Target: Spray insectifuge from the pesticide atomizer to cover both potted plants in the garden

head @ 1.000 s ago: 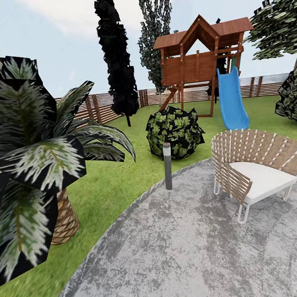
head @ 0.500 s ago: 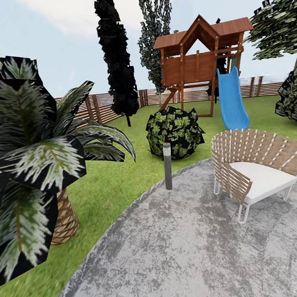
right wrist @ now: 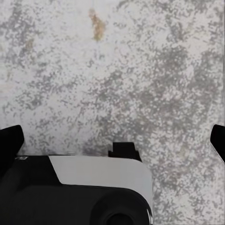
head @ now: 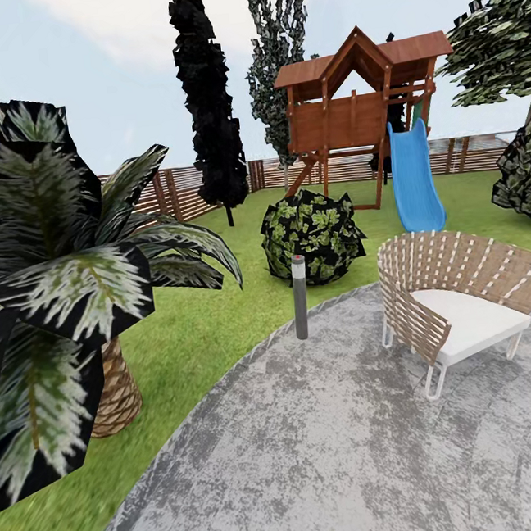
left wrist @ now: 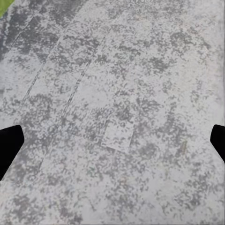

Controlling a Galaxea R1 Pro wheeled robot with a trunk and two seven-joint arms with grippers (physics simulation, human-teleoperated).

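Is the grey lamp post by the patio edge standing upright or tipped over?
Upright. The lamp post stands straight at the patio edge, its base on the ground beside the lawn and its cap on top.

Grey paved patio: bollard lamp at edge, woven chair standing on it.

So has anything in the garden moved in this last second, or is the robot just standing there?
Nothing visibly changed. The head view is the same throughout: the bollard lamp, the wicker chair, the palm and the playhouse with its blue slide all sit exactly where they were.
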